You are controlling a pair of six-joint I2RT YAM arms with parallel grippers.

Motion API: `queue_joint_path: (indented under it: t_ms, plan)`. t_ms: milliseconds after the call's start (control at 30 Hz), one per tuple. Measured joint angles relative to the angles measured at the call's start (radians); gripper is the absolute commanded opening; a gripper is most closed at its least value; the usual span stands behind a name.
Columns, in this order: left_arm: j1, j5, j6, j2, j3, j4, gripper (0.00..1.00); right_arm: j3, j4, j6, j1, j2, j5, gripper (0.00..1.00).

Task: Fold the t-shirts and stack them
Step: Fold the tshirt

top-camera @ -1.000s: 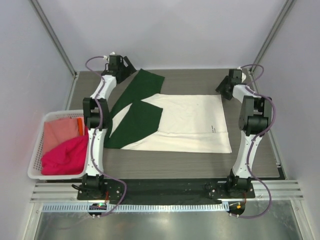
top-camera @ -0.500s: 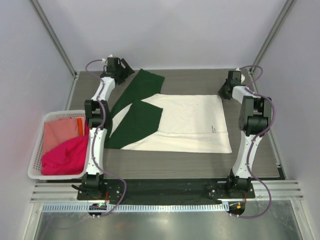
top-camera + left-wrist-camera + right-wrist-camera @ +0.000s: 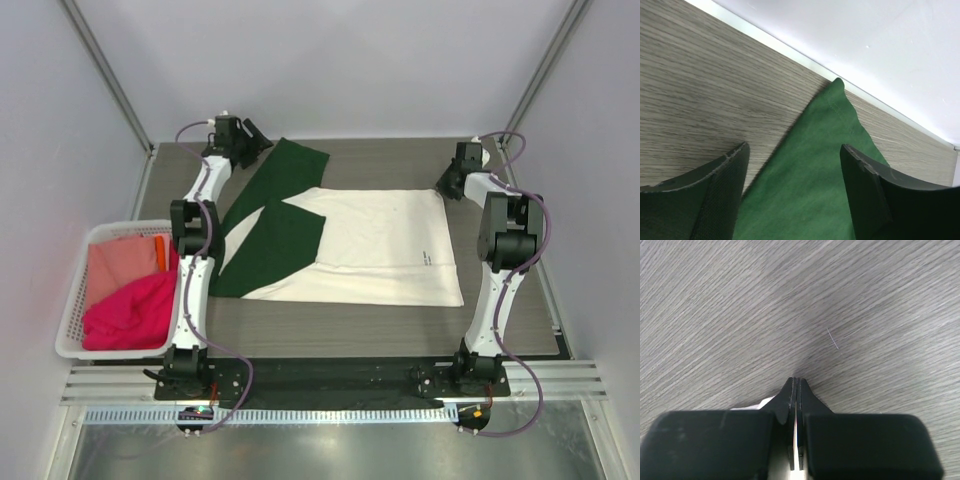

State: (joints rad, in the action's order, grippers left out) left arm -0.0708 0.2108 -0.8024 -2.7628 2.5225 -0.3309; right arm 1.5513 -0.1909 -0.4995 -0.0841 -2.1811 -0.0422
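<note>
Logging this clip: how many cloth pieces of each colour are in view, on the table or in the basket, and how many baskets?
Cream cloth: 1
Dark green cloth: 1
Magenta cloth: 1
Salmon-pink cloth: 1
White basket: 1
Total: 5

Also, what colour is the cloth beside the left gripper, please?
The cloth is dark green; left wrist view.

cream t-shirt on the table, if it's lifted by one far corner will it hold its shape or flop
Likely floppy: the cream t-shirt lies flat against the table, so a lifted corner should trail the rest limp. Probably light, being thin cloth. It may drag the dark green fabric overlapping one side along.
</note>
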Motion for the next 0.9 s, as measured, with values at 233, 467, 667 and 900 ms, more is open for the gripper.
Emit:
queue_joint_path:
  t_ms: [233, 467, 667, 900]
  plan:
    - [-0.010, 0.022, -0.010, -0.008, 0.000, 0.013, 0.68, -0.011, 0.004, -0.003, 0.000, 0.007, 0.000, 0.01]
    - [-0.027, 0.050, -0.023, -0.020, 0.000, 0.021, 0.56, -0.045, 0.011, -0.006, -0.001, 0.031, 0.000, 0.01]
    - [-0.028, 0.060, -0.040, -0.023, 0.000, 0.026, 0.49, -0.059, 0.012, -0.008, -0.003, 0.046, -0.002, 0.40]
    - [-0.036, 0.063, -0.053, -0.038, -0.004, 0.016, 0.00, -0.098, 0.008, 0.000, -0.003, 0.078, -0.017, 0.45]
